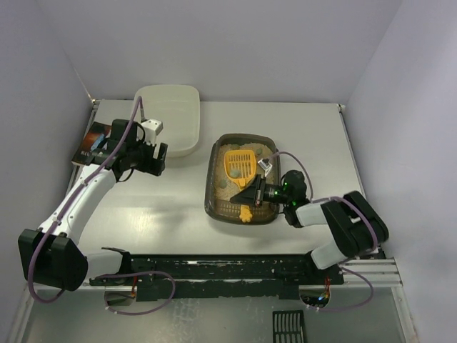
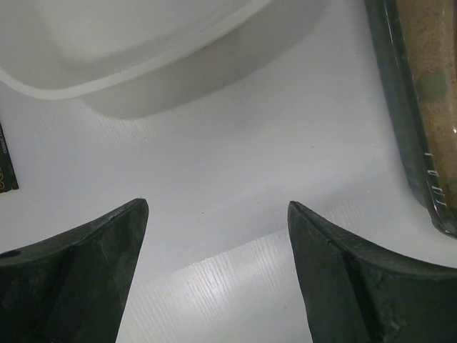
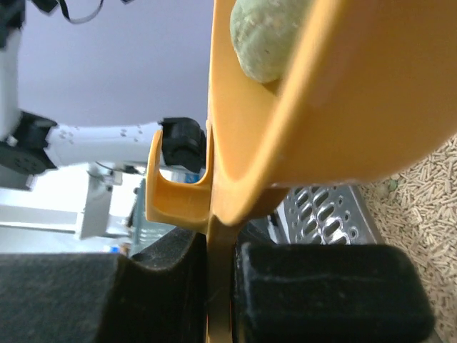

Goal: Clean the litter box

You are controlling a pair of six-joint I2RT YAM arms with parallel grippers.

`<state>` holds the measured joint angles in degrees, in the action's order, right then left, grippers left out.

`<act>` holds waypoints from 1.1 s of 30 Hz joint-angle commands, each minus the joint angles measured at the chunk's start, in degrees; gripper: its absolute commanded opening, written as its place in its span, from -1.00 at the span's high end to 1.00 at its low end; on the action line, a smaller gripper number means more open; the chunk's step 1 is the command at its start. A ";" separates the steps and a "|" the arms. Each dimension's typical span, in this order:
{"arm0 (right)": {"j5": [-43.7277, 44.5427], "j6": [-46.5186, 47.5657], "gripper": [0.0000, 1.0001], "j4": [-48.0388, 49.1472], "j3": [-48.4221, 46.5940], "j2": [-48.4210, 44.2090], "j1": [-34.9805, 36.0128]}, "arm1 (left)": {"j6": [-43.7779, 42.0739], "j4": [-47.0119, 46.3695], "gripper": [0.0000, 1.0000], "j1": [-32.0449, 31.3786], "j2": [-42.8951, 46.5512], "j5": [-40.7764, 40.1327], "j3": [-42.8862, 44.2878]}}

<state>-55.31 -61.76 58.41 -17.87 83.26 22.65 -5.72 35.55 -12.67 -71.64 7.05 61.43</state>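
Observation:
The dark translucent litter box (image 1: 216, 207) sits mid-table, filled with beige litter and grey-green clumps. My right gripper (image 1: 255, 191) is shut on the handle of a yellow slotted scoop (image 1: 238, 165), whose head is over the litter. In the right wrist view the scoop (image 3: 321, 107) fills the frame and carries a grey-green clump (image 3: 268, 36). My left gripper (image 1: 161, 158) is open and empty, between the cream-white tub (image 1: 169, 114) and the litter box; its fingers (image 2: 93, 271) hang over bare table, with the box edge (image 2: 400, 121) at the right.
A dark printed card or packet (image 1: 93, 143) lies at the left edge beside the left arm. A black slotted grate (image 1: 288, 327) lies below the table's front rail. White walls close in the left, back and right.

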 commanded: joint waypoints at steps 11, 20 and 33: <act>4.97 2.92 1.00 -33.29 -39.83 8.91 0.54 | 6.01 -4.71 -0.90 3.92 2.90 -6.49 -0.56; 3.93 3.10 1.00 -49.85 -68.75 34.33 0.55 | 8.90 -1.34 -0.90 9.71 1.04 -8.95 5.60; 13.57 12.90 1.00 -80.20 -111.12 57.72 3.50 | 9.45 -0.34 -0.88 10.09 0.95 -11.66 8.31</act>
<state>-44.82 -53.28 -13.85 -119.90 139.72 24.88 3.05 35.29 -3.14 -71.70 -2.74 68.62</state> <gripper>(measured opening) 0.101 0.945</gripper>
